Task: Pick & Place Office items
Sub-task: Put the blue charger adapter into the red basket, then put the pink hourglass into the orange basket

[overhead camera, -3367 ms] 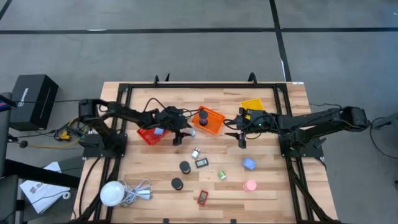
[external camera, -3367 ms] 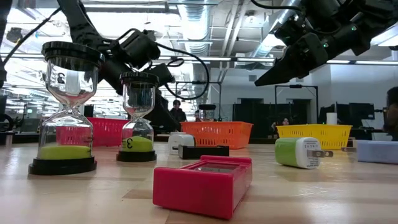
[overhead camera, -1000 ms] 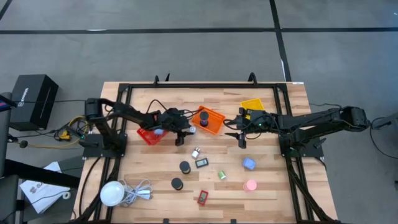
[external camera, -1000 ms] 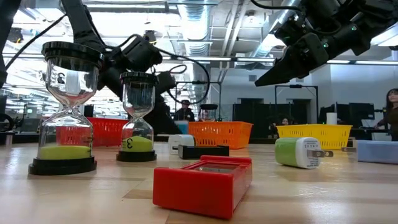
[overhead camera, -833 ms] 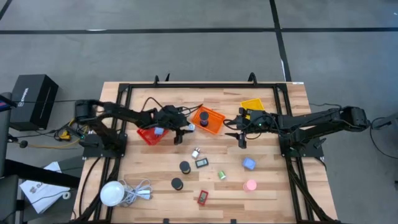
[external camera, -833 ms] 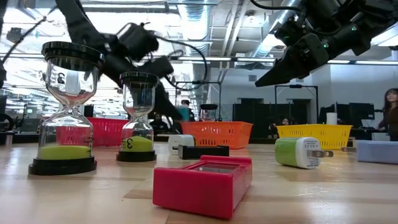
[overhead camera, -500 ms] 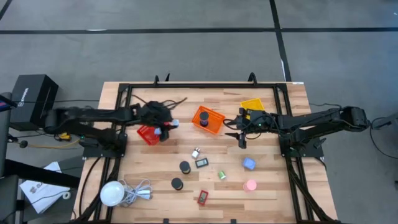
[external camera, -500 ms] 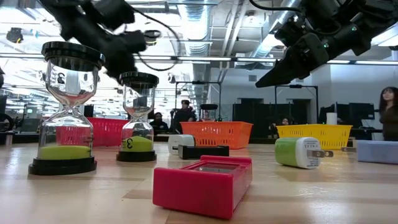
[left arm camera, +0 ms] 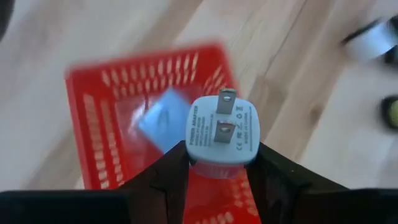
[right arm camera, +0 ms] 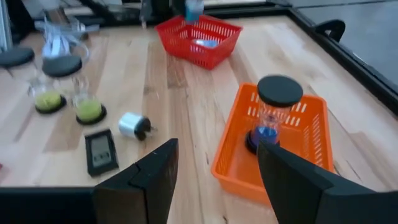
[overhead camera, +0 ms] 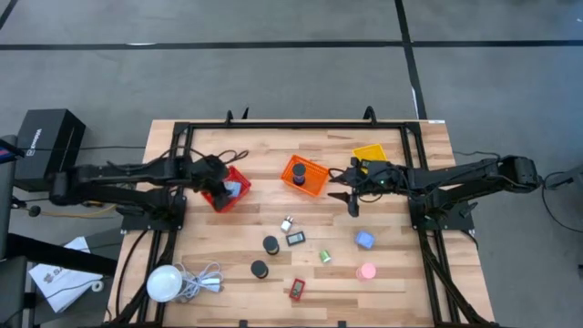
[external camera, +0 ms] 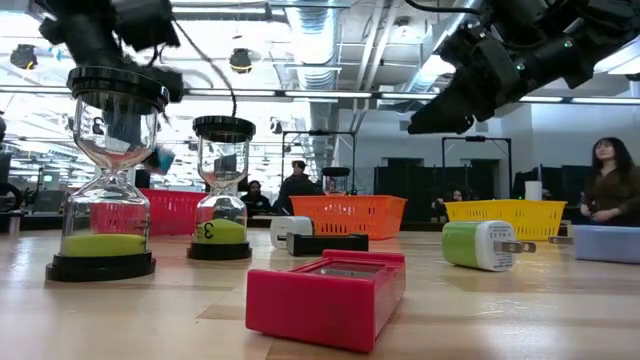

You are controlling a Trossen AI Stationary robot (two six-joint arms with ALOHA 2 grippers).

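Charger point(left arm camera: 222, 135) between left tool point(left arm camera: 217, 163) fingers.

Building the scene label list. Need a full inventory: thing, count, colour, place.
Baskets: 3; red basket, orange basket, yellow basket; in a row across the table.
Hourglasses: 3, black caps; two on the table, one in the orange basket.
Blue piece: 1, in the red basket.
Adapters: 3; pale blue adapter held, green adapter and white adapter mid-table.
Display units: 2; black unit, red unit.
Blue block: 1.
Pink cylinder: 1.
White globe: 1, corded, table corner.
Left claw: shut on the pale blue adapter, over the red basket.
Right claw: open, hovering between the orange and yellow baskets.
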